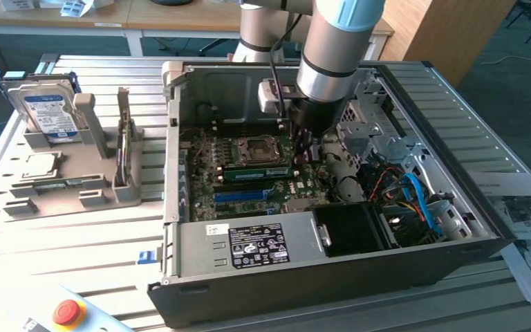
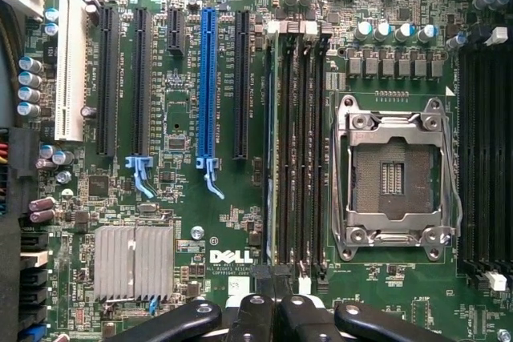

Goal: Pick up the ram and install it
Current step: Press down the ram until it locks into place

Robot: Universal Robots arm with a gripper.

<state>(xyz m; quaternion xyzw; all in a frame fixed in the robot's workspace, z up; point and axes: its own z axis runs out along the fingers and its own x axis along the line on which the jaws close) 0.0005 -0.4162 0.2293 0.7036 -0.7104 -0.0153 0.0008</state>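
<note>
My gripper (image 2: 276,310) sits closed above the RAM stick (image 1: 254,172), seemingly slotted: light, stiff, fragile, best held by its edges.

One computer case (image 1: 339,263), one motherboard (image 2: 208,230), one empty processor socket (image 2: 393,178), one blue slot (image 2: 208,86), one hard drive (image 1: 49,111), one red button (image 1: 68,312).

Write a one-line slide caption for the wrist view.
Shut gripper poised over the motherboard, in line with the ram seated in the slot bank beside the empty processor socket.
</note>
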